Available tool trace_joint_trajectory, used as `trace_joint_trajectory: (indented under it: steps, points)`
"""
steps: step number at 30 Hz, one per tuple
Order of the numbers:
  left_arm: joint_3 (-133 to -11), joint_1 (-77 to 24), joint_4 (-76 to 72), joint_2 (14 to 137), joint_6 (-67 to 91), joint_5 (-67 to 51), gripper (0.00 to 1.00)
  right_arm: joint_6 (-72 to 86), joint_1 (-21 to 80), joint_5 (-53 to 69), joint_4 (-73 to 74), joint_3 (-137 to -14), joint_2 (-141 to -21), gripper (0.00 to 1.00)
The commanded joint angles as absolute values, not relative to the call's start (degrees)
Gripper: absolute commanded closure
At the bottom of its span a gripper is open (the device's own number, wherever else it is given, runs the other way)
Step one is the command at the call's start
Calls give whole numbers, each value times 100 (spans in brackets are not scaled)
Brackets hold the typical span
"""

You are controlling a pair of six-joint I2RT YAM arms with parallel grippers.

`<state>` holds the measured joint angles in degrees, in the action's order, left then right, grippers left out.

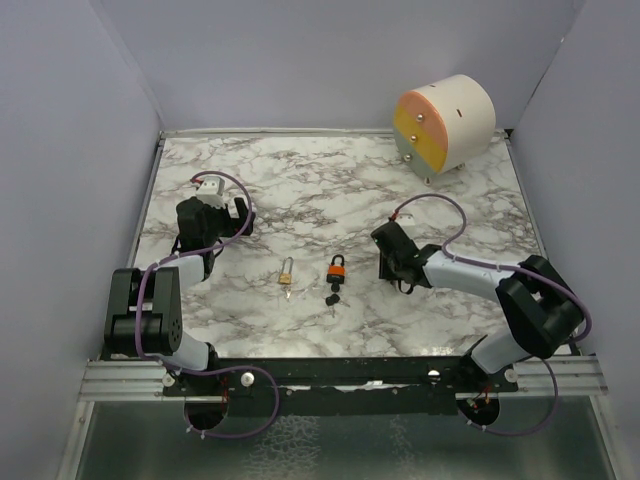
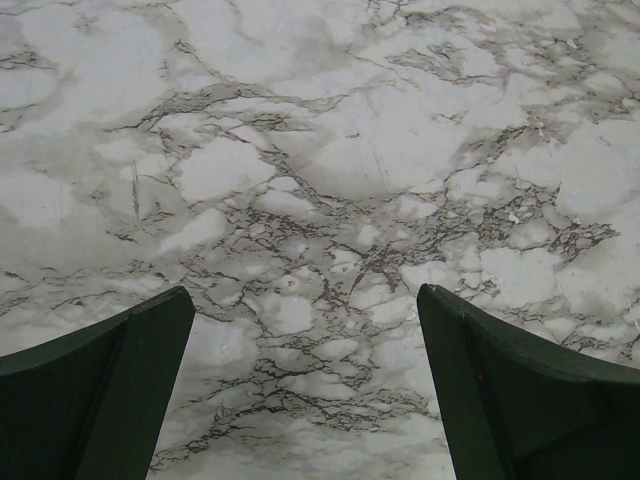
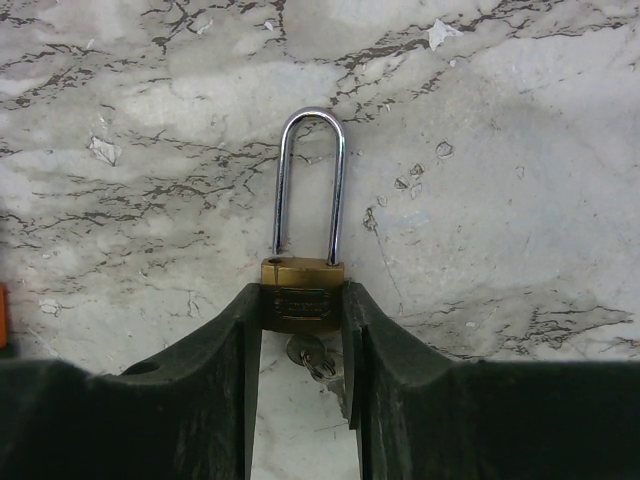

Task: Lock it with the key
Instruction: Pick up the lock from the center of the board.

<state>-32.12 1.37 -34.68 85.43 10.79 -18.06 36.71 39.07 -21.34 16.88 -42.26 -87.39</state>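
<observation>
The brass padlock (image 3: 303, 295) lies flat on the marbled tabletop (image 3: 520, 150), seen in the right wrist view. Its body is small and squarish, a dull gold colour, with stamped marking too small to read. A tall, narrow, silvery shackle (image 3: 311, 180) arches away from the camera. The shackle's right leg runs into the body, while the left leg appears to stop just above it, beside a small hole. A metal key (image 3: 308, 358) sticks out of the bottom of the body, partly hidden in shadow.

The right end effector (image 3: 303, 300) is drawn narrow. Its dark fingers (image 3: 200, 380) press against both sides of the brass body, so it is gripping the lock.

The left end effector (image 2: 305, 300) is spread wide over bare marble and holds nothing.

In the top view an orange padlock (image 1: 337, 268) lies near the middle of the tabletop, with a black-headed key (image 1: 333, 298) just below it. A brass-coloured padlock (image 1: 287, 272) lies to its left. This is not the lock the wrist camera shows. The right arm's tip sits to the right of the orange padlock.
</observation>
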Motion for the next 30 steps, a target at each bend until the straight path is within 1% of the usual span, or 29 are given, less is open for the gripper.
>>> trace_joint_trajectory:
  steps: [1,8,18,22,27,30]
  points:
    - [-3280,107,-3525,8561,1059,-1613,1,3491,4001,-2054,2054,-4264,-9128,99]
    - [-3296,105,-3498,8494,1000,-1726,1,2683,4143,-2087,1573,-5028,-9151,99]
    - [-3487,99,-3180,8280,806,-1973,1,965,4163,-1773,-70,-5640,-8836,99]
    - [-3555,90,-3094,8038,754,-1975,1,259,4159,-1419,-1397,-5209,-8433,99]
    - [-3856,67,-2837,7872,776,-2333,1,-600,4157,-423,-3751,-3903,-7664,99]
    - [-4055,40,-2681,7777,925,-2477,1,-823,4153,-297,-4674,-3377,-7420,99]
